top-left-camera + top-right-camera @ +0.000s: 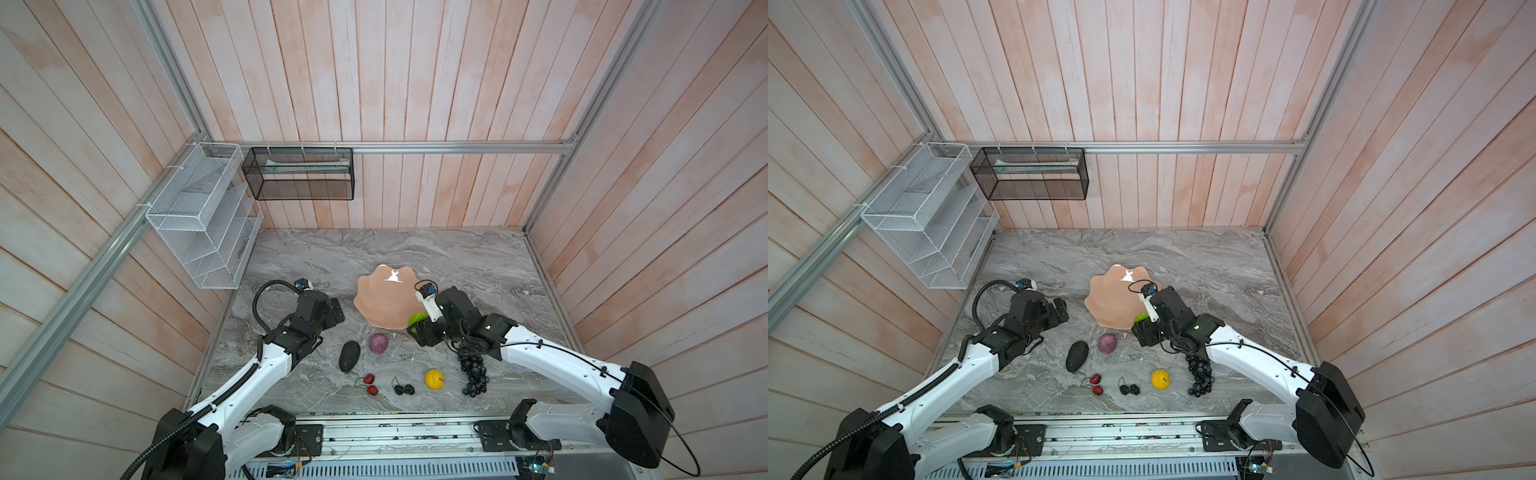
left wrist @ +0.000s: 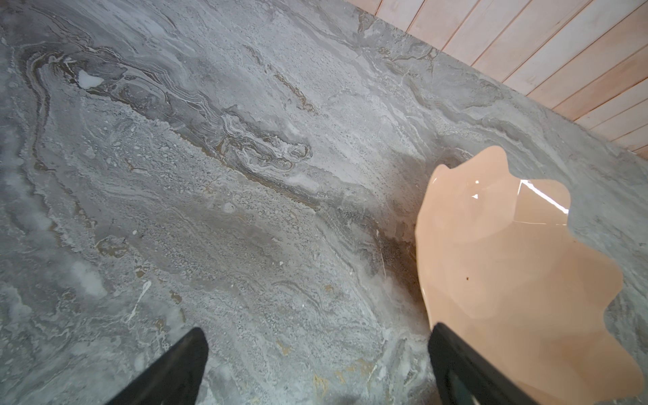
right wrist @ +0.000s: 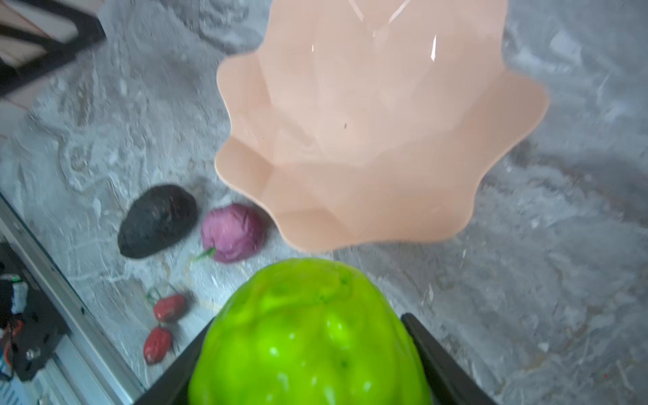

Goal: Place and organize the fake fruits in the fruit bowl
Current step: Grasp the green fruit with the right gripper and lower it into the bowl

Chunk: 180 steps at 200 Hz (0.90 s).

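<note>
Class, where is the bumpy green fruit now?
The bumpy green fruit sits near the centre in both top views, between the jaws of the right gripper, by the pink bowl.

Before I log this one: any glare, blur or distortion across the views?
Both top views: wide-angle, wall planks fan outward, and there is a white glare patch on the bowl. Left wrist view: sharp, with thin glare streaks on the bowl. Right wrist view: soft all over, table smeared, green fruit looming close.
</note>
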Each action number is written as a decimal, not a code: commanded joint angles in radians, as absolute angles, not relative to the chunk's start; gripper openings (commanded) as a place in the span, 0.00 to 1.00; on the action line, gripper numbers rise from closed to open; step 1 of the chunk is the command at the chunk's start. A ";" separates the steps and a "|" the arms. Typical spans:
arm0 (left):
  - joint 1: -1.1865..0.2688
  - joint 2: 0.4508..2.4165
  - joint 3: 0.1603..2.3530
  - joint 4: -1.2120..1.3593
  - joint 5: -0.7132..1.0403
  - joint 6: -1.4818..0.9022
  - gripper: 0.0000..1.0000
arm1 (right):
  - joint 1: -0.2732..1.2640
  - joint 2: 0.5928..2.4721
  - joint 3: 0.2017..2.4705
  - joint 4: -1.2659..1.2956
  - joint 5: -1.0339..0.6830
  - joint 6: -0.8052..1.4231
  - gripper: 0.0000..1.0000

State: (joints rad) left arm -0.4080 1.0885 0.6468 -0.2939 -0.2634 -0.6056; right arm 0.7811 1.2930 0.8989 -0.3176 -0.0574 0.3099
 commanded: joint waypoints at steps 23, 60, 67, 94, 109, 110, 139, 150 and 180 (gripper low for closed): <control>-0.411 1.072 0.686 -0.349 -0.268 -0.646 1.00 | 0.673 1.583 1.156 -0.299 -0.169 0.210 0.56; -0.413 1.031 0.656 -0.376 -0.259 -0.689 1.00 | 0.631 1.830 1.356 -0.286 -0.187 0.122 0.56; -0.413 1.023 0.656 -0.372 -0.255 -0.689 1.00 | 0.627 1.871 1.393 -0.294 -0.183 0.111 0.56; -0.413 1.002 0.663 -0.381 -0.253 -0.688 1.00 | 0.622 1.985 1.477 -0.295 -0.174 0.095 0.56; -0.412 0.993 0.662 -0.382 -0.257 -0.684 1.00 | 0.623 2.018 1.494 -0.287 -0.176 0.093 0.57; -0.412 0.992 0.661 -0.381 -0.256 -0.684 1.00 | 0.622 2.020 1.495 -0.286 -0.176 0.093 0.57; -0.413 0.984 0.646 -0.368 -0.254 -0.679 1.00 | 0.622 2.070 1.512 -0.287 -0.173 0.093 0.58; -0.412 0.985 0.644 -0.366 -0.252 -0.680 1.00 | 0.622 2.082 1.513 -0.286 -0.174 0.092 0.60; -0.412 0.980 0.640 -0.365 -0.241 -0.680 1.00 | 0.622 2.105 1.517 -0.281 -0.175 0.095 0.62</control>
